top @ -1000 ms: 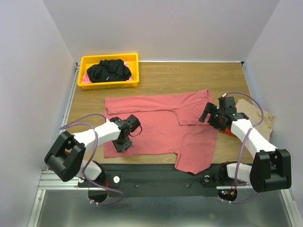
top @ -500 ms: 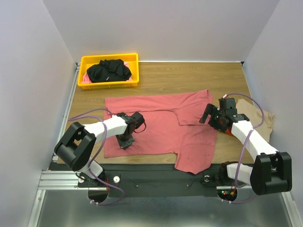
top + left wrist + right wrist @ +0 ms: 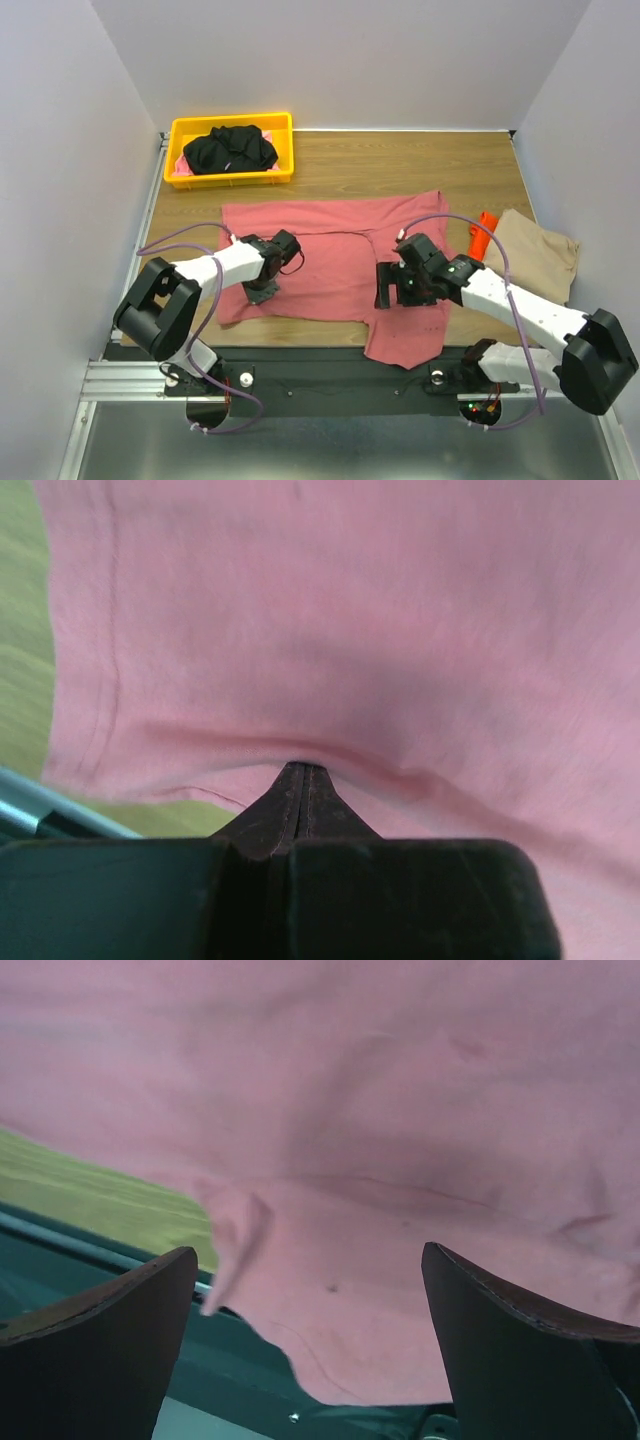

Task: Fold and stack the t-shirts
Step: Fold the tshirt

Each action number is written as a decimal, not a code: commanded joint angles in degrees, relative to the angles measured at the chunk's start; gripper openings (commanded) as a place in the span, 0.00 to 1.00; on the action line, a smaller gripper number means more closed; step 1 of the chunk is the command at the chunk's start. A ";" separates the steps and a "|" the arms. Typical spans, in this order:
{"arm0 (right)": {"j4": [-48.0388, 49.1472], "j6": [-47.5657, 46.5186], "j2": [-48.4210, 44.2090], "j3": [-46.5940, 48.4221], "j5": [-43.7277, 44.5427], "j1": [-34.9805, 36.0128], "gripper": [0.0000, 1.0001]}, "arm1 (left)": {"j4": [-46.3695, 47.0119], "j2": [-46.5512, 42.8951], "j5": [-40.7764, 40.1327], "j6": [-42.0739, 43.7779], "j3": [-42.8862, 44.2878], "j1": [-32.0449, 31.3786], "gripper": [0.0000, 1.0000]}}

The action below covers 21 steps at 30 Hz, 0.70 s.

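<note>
The dusty-red t-shirt [image 3: 330, 240] lies spread on the table, one sleeve hanging over the near edge. My left gripper [image 3: 262, 292] rests on its near-left part. In the left wrist view the jaws [image 3: 303, 770] are shut, with a ridge of red cloth [image 3: 400, 610] bunched at their tips. My right gripper [image 3: 385, 295] hovers open over the shirt's near-right part. In the right wrist view [image 3: 310, 1250] the red cloth [image 3: 400, 1110] lies between the spread fingers. The black t-shirt [image 3: 230, 148] sits in the bin. The tan t-shirt [image 3: 540, 255] lies at the right.
A yellow plastic bin [image 3: 180, 128] stands at the back left. A small orange object [image 3: 484, 228] lies beside the tan t-shirt. The table's dark front rail [image 3: 330, 375] runs just below the red shirt's hanging sleeve. Grey walls close in both sides.
My right arm has swung left from beside the tan t-shirt to over the red shirt's near-right part. My left gripper has shifted slightly away, and the shirt's near-left edge has puckered.
</note>
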 commanded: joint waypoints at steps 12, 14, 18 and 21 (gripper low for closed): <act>-1.28 6.89 11.49 14.87 24.70 1.27 1.00 | 10.12 -7.35 0.08 9.80 -1.06 6.18 0.22; -1.19 6.27 14.14 19.17 27.18 0.48 1.00 | 8.62 -11.91 0.09 9.28 -1.32 6.09 0.50; -0.31 4.07 21.36 25.42 27.36 -2.60 1.00 | 6.68 -18.35 -0.97 9.88 0.44 6.27 0.89; 2.93 2.06 26.62 27.44 23.33 -7.07 1.00 | 11.67 -19.24 -2.20 11.02 2.45 7.23 0.98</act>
